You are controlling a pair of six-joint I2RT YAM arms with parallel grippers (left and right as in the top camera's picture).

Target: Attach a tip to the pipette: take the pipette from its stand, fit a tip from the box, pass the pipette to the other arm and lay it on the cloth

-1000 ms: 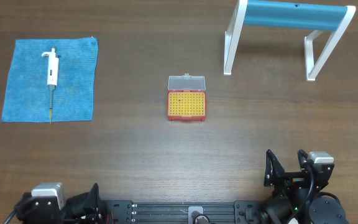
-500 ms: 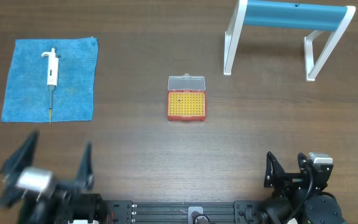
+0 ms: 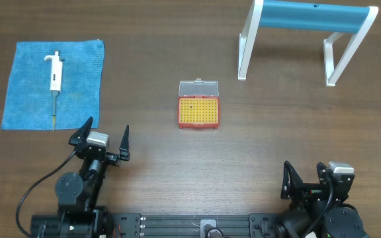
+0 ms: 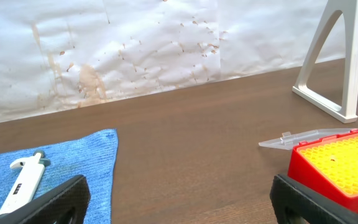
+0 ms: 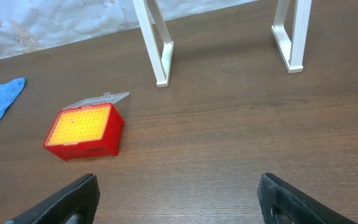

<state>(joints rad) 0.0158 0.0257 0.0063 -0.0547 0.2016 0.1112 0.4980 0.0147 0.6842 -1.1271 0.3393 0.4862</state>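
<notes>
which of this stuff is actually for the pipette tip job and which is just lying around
For the job: pipette, blue cloth, tip box, white and blue stand, left hand, right hand.
Just there: table, black cable by the left arm's base, papered wall.

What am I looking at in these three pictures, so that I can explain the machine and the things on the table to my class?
This is a robot with two arms at a brown table. Each arm ends in a gripper with two fingers. One picture comes from a fixed camera overhead; the other two come from cameras on the arms' wrists, so each shows its own dark fingers at the bottom edge. Seen from overhead, the left gripper and the right gripper are both open and hold nothing. On the table lie a blue cloth with a white pipette on it, a red tip box with its clear lid open, and a white and blue stand.
</notes>
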